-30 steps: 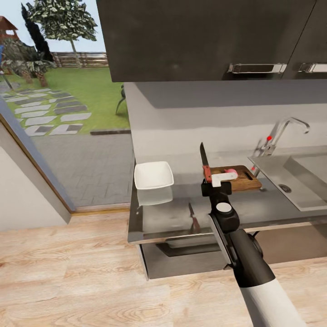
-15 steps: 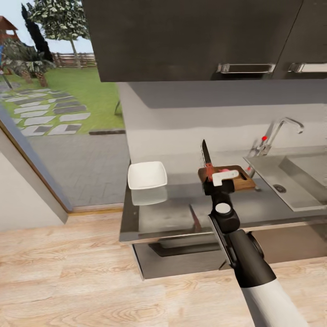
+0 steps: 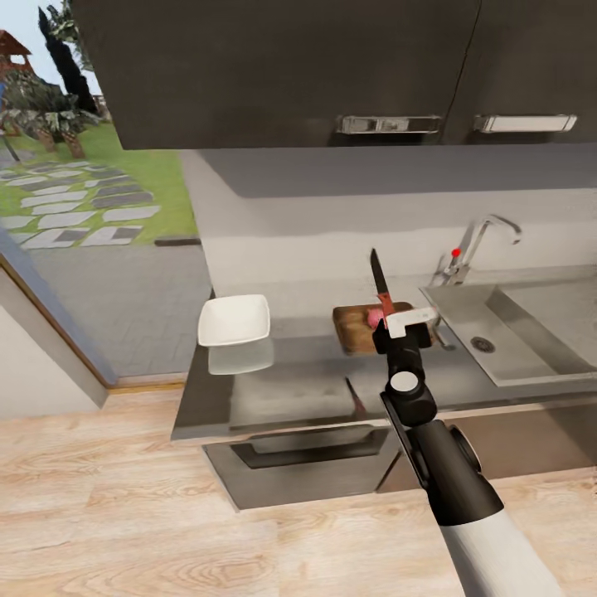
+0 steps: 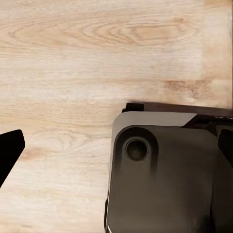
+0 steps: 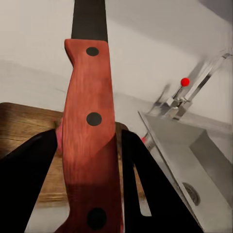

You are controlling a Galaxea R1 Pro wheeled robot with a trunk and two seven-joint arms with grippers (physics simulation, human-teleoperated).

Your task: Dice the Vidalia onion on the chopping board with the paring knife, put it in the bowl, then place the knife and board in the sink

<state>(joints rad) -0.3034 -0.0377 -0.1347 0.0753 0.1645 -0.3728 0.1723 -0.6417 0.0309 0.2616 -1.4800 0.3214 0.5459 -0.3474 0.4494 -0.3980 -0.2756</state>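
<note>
My right gripper (image 3: 404, 328) is shut on the paring knife (image 3: 381, 292), held upright with its red handle (image 5: 90, 141) between the black fingers (image 5: 30, 187) and the dark blade pointing up. Just behind it on the countertop lies the wooden chopping board (image 3: 355, 328), with a pink piece of onion (image 3: 375, 317) partly hidden by the knife. The white square bowl (image 3: 235, 320) stands on the counter's left end. The sink (image 3: 521, 330) is to the right of the board. My left gripper (image 4: 119, 141) hangs open over the wood floor, holding nothing.
A faucet (image 3: 470, 249) with a red knob stands behind the sink's left corner. Dark wall cabinets (image 3: 332, 66) hang over the counter. The steel countertop (image 3: 290, 385) has a drawer front below. My robot base (image 4: 160, 179) sits under the left gripper.
The whole picture has slid left, so the camera has moved right. My right gripper, still holding the knife upright, now stands before the board's right end, nearer the sink.
</note>
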